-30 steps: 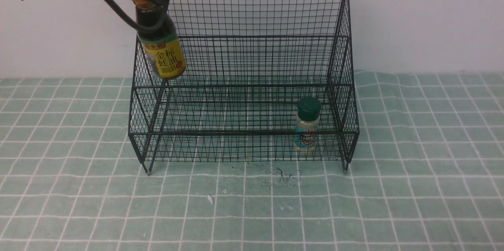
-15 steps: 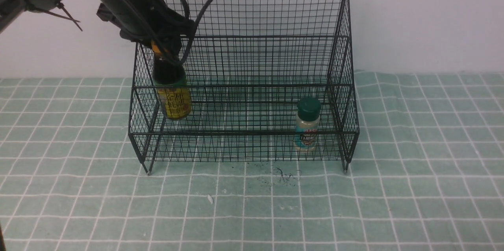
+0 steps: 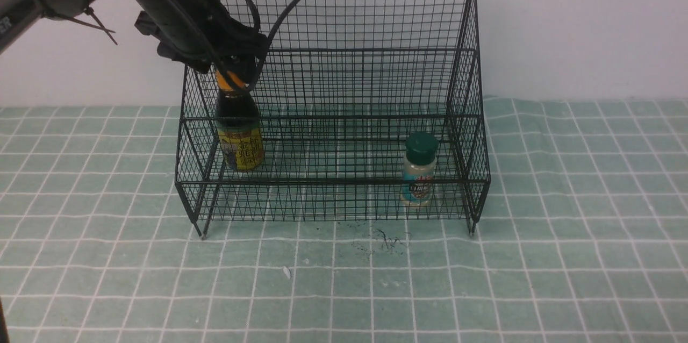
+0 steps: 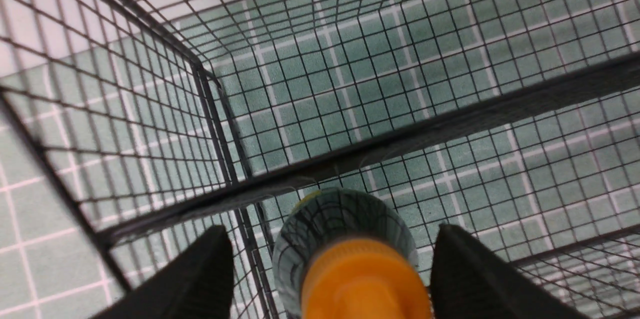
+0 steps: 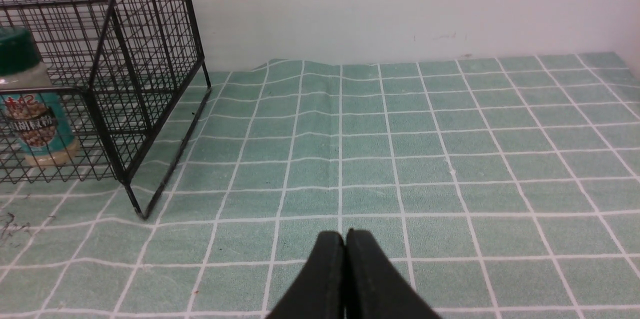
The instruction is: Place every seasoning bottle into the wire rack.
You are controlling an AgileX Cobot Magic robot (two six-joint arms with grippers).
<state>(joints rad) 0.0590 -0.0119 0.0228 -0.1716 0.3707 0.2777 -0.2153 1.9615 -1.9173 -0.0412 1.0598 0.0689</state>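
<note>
Black left arm [image 3: 177, 15] with looping black cables [image 3: 279, 15] and cable ties.

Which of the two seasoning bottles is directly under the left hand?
The tall dark-sauce bottle with the orange cap; the small green-capped shaker stands far off, near the rack's other end.

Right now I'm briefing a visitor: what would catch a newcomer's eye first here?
The big black rack on the green checked cloth. Inside, at its left end, the orange-capped sauce bottle stands under the left end effector, jaws spread clear of the cap. The green-capped shaker stands at the right end.
</note>
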